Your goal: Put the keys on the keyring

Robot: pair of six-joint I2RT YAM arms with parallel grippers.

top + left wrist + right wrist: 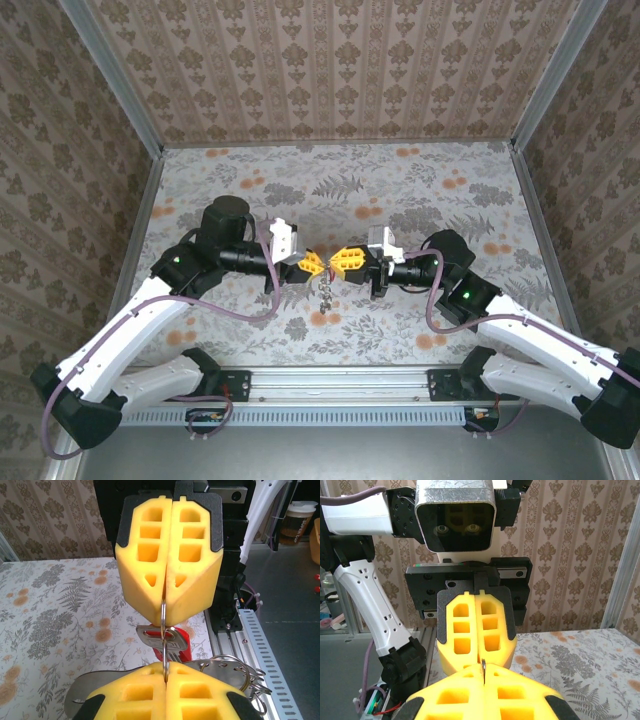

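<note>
Above the floral-patterned table point(420, 200), the yellow-padded left gripper point(314, 263) is seen clamped shut on the thin metal hoop of the keyring point(164, 617), which is held edge-on. The silvery keys with a red tag point(150, 634) are hung just below. The yellow-padded right gripper point(347, 261) is closed on the same ring, tip to tip.

Above the table point(400, 190), mid-width, toward its front edge: left gripper point(313, 263) left, right gripper point(347, 261) right, tips meeting; keyring point(164, 622) clamped between both; keys point(326, 293) hanging beneath.
</note>
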